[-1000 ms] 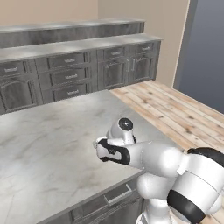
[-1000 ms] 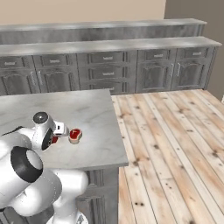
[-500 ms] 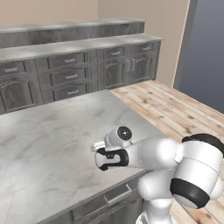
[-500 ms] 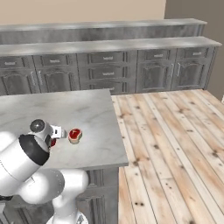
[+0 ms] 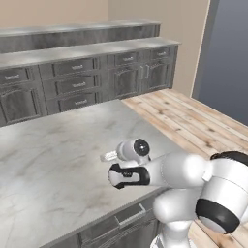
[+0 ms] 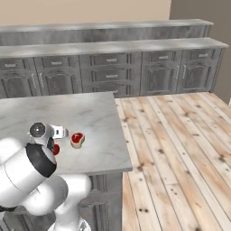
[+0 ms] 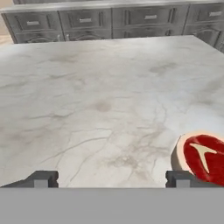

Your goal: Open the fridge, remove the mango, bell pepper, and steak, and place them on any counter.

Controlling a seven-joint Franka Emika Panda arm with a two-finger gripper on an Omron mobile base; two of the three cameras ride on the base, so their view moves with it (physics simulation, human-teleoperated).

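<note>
Soft even rendered light, faint shadows, no glare, slightly blurry textures.

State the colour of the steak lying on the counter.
The steak is red with a pale whitish edge, clearest in the hand view.

My arm (image 5: 193,172) is glossy white with rounded, bulbous links, dark black bands at its joints, a round dark cap on the pale grey wrist (image 5: 135,149), and two small dark fingers (image 7: 43,179).
</note>
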